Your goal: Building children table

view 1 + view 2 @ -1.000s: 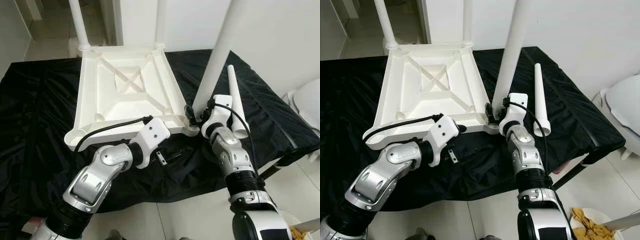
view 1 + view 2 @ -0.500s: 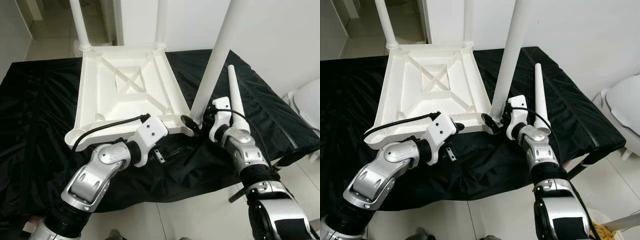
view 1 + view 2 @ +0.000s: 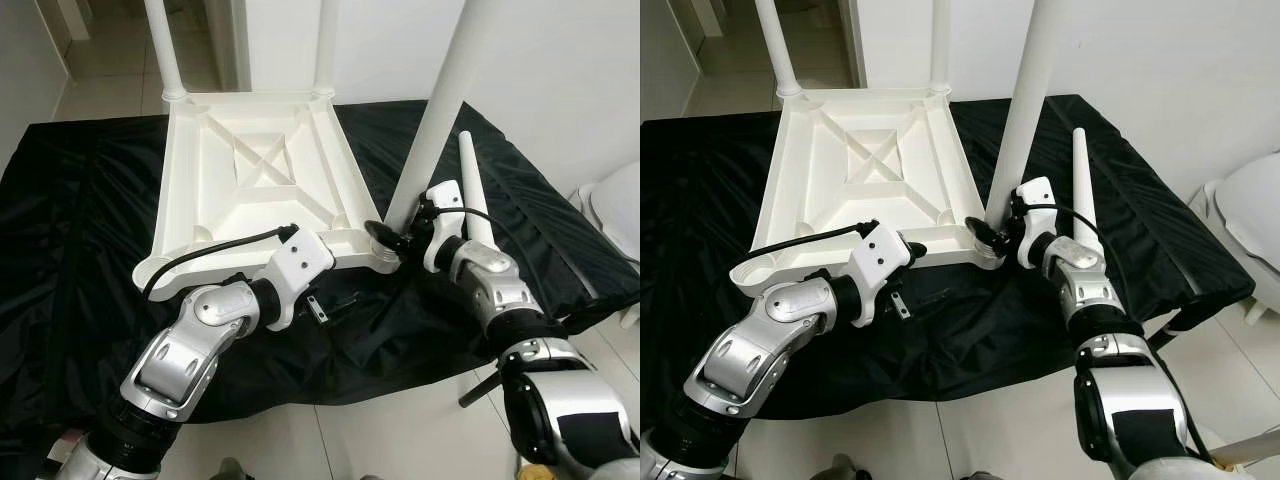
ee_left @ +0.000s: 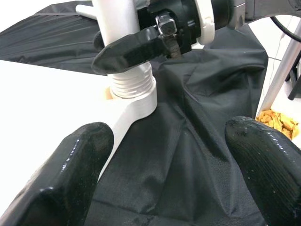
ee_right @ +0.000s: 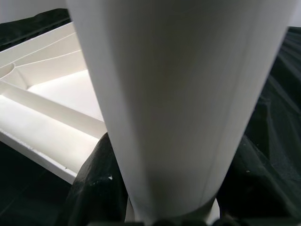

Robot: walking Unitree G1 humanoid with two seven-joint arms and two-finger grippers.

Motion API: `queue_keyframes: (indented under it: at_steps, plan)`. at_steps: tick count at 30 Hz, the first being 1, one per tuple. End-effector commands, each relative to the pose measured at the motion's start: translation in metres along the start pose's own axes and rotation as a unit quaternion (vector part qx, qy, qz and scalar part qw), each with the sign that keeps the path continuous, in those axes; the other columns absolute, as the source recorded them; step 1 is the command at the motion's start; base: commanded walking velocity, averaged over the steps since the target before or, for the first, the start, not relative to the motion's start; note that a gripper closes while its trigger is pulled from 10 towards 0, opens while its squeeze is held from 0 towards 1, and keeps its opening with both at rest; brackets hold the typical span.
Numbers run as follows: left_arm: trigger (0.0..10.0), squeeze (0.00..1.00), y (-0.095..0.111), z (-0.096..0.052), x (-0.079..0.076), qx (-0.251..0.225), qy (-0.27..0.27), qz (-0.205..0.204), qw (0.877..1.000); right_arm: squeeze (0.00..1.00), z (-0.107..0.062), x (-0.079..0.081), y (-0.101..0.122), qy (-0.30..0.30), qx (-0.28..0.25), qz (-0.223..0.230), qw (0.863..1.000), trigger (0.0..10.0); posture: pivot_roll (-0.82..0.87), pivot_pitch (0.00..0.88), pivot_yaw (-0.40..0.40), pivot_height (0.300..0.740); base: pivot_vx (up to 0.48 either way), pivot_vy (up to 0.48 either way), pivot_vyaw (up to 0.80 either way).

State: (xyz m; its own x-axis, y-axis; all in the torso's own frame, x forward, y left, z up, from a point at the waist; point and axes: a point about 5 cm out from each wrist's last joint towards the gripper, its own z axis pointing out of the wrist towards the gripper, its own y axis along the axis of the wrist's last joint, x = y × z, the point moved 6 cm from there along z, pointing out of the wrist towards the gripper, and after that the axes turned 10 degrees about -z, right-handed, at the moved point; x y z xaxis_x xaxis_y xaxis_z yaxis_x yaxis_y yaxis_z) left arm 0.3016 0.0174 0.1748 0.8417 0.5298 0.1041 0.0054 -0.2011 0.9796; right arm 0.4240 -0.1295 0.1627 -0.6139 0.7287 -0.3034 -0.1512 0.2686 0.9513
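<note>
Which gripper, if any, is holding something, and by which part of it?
The right gripper clasps the upright white table leg near its base, just above the threaded end in the tabletop's corner socket. The left gripper is open and holds nothing.

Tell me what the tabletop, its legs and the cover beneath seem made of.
Tabletop: looks like moulded white plastic, satin, with cast ribs. Screwed-in leg and loose leg: same smooth white plastic; threads show at the base in the left wrist view. Black cloth: thin woven fabric, probably synthetic, creased with slight sheen.
</note>
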Motion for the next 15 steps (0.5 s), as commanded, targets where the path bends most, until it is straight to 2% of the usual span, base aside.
queue_keyframes:
  at_steps: [1, 9, 15]
  plan:
    - [10.0, 0.00, 0.001, 0.000, 0.002, 0.003, 0.006, 0.005, 1.000, 0.00, -0.003, 0.003, -0.009, 0.012, 0.013, 0.008, 1.000, 0.0, -0.02, 0.019, -0.012, 0.740, 0.000, 0.000, 0.00]
    - [10.0, 0.00, 0.001, 0.001, 0.001, 0.003, 0.004, 0.004, 1.000, 0.00, -0.006, -0.001, -0.015, -0.003, 0.016, 0.030, 0.999, 0.0, -0.03, 0.021, -0.011, 0.740, 0.000, 0.000, 0.00]
    - [10.0, 0.00, 0.000, 0.001, 0.000, 0.004, 0.002, 0.003, 1.000, 0.00, -0.007, -0.012, -0.019, -0.071, 0.016, 0.056, 0.996, 0.0, -0.03, 0.025, -0.016, 0.740, 0.000, 0.000, 0.00]
